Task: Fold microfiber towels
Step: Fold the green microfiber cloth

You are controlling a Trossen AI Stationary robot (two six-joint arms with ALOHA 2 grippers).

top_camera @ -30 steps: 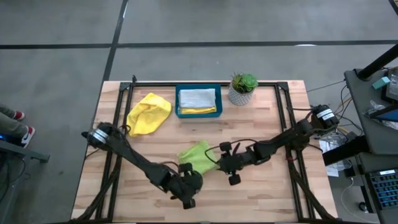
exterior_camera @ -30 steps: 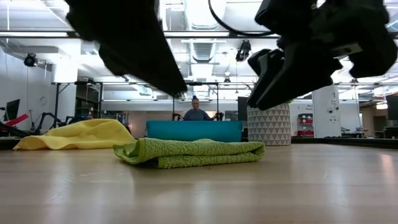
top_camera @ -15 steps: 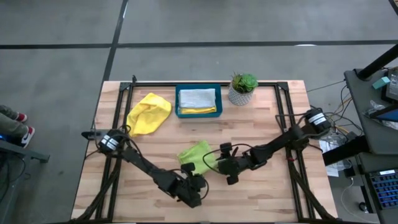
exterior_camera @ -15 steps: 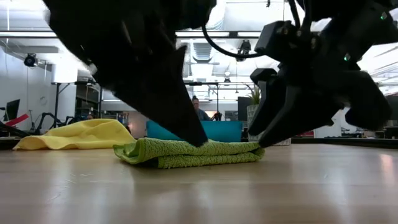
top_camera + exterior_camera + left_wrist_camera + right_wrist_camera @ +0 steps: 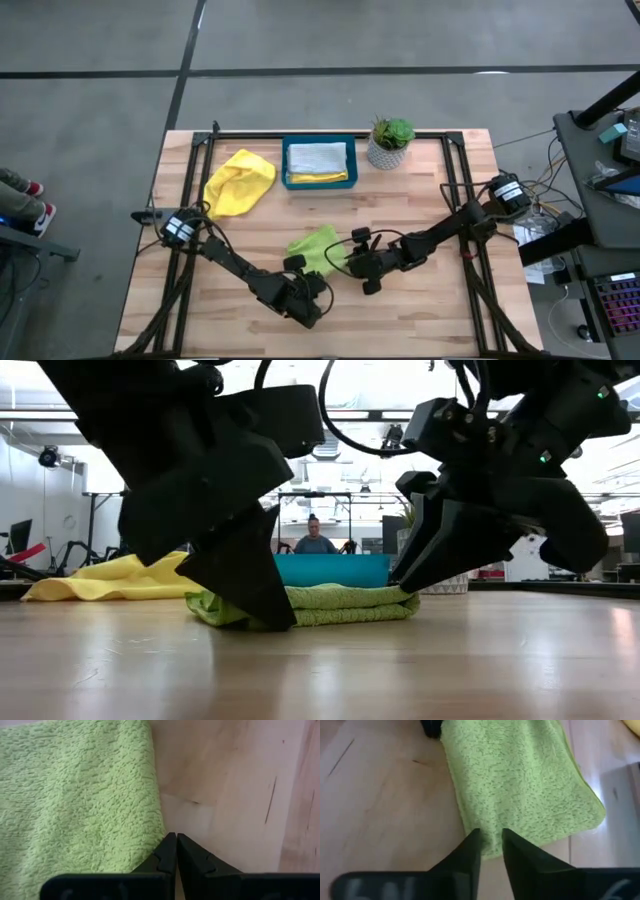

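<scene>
The lime green towel (image 5: 318, 246) lies folded on the table near its middle; it also shows in the low view (image 5: 345, 602). My left gripper (image 5: 302, 270) is shut, its tips (image 5: 172, 837) down at the towel's near edge by a corner. My right gripper (image 5: 345, 260) stands at the towel's right end (image 5: 402, 585), its fingers nearly shut with cloth between them (image 5: 490, 837). A yellow towel (image 5: 240, 182) lies crumpled at the far left. A grey towel (image 5: 318, 155) and another yellow one (image 5: 320, 177) lie in the teal tray (image 5: 285, 162). My left gripper's shut fingertips (image 5: 169, 845) point down at the green towel's near edge (image 5: 159, 827), close to its corner. Whether they press on the cloth or only stand beside it, I cannot tell. My right gripper is closing on the towel's folded right end at its edge (image 5: 491, 849) between its two fingers, slanting down from the table's right. Several layers show there. The towel lies flat on the table.
A potted plant (image 5: 390, 143) stands at the far edge, right of the tray. A dark frame (image 5: 455, 190) runs along the table's sides. Bare wood lies near and to the right of the green towel. A person (image 5: 315, 542) shows in the room beyond the table.
Both grippers have come down from above onto the green towel. The left has gone to its near edge and the right to its right end. The towel has stayed folded in the same place on the table.
</scene>
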